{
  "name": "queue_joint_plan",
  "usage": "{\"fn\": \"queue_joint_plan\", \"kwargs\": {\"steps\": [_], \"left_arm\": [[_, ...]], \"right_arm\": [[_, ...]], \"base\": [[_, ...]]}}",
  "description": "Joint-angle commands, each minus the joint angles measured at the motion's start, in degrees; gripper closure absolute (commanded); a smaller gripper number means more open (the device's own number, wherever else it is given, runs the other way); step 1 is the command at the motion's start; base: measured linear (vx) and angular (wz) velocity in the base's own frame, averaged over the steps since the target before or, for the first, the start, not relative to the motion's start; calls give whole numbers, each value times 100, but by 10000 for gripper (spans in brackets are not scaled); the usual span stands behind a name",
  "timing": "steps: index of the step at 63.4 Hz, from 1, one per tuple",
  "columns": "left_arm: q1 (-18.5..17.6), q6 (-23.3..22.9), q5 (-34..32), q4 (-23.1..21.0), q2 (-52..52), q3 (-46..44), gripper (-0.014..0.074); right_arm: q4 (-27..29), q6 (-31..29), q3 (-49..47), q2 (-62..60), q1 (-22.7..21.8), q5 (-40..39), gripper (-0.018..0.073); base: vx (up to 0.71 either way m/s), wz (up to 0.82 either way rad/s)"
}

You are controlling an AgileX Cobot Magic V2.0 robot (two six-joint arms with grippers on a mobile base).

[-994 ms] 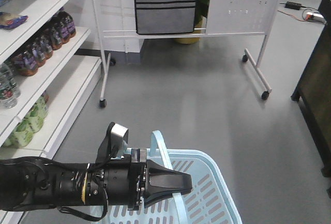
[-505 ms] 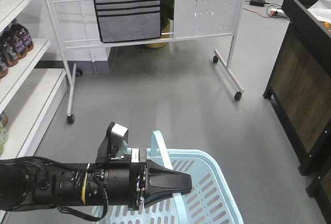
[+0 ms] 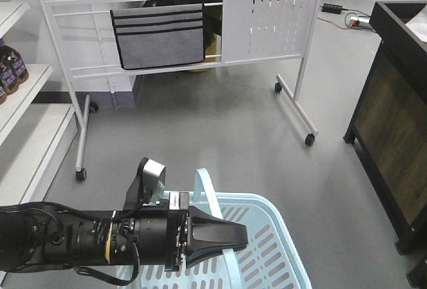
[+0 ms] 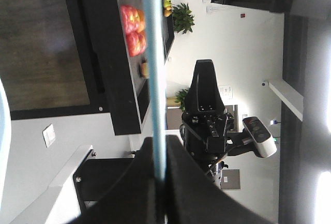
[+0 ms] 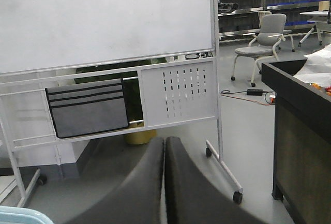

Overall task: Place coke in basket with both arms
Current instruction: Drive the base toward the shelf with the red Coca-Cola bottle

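Note:
The light blue basket (image 3: 283, 232) fills the bottom of the front view, its thin loop handle (image 3: 208, 195) rising beside my left arm. My left gripper (image 3: 241, 237) lies over the basket, shut on that handle. The left wrist view shows the blue handle strip (image 4: 154, 69) running into the closed jaws of the left gripper (image 4: 159, 154). My right gripper (image 5: 164, 149) is shut with nothing in it and points level ahead. A corner of the basket (image 5: 15, 214) shows at its lower left. The coke is out of view.
A white rolling whiteboard stand (image 3: 267, 15) with a grey pouch (image 3: 159, 35) stands ahead on castors. White shelves (image 3: 20, 102) with dark bottles (image 3: 12, 69) are at the left edge. A dark cabinet (image 3: 393, 122) stands on the right. An office chair (image 5: 261, 38) is far back.
The whole scene has slid left in the front view: the shelves have mostly left the frame and the dark cabinet has come in on the right. Arm and basket keep their place in the frame.

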Motion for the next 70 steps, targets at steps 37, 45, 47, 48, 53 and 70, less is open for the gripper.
{"fn": "queue_joint_plan", "kwargs": {"steps": [37,45,47,48,53,70], "left_arm": [[-16,5,-1343,-272,-261,-133,603],[-16,5,-1343,-272,-261,-133,603],[-16,5,-1343,-272,-261,-133,603],[-16,5,-1343,-272,-261,-133,603],[-16,5,-1343,-272,-261,-133,603],[-16,5,-1343,-272,-261,-133,603]], "right_arm": [[-33,-1,111,-63,-26,-465,564],[-33,-1,111,-63,-26,-465,564],[-33,-1,111,-63,-26,-465,564],[-33,-1,111,-63,-26,-465,564],[-33,-1,111,-63,-26,-465,564],[-33,-1,111,-63,-26,-465,564]], "base": [[32,0],[30,6],[29,10],[29,12],[28,14],[26,29]]}}
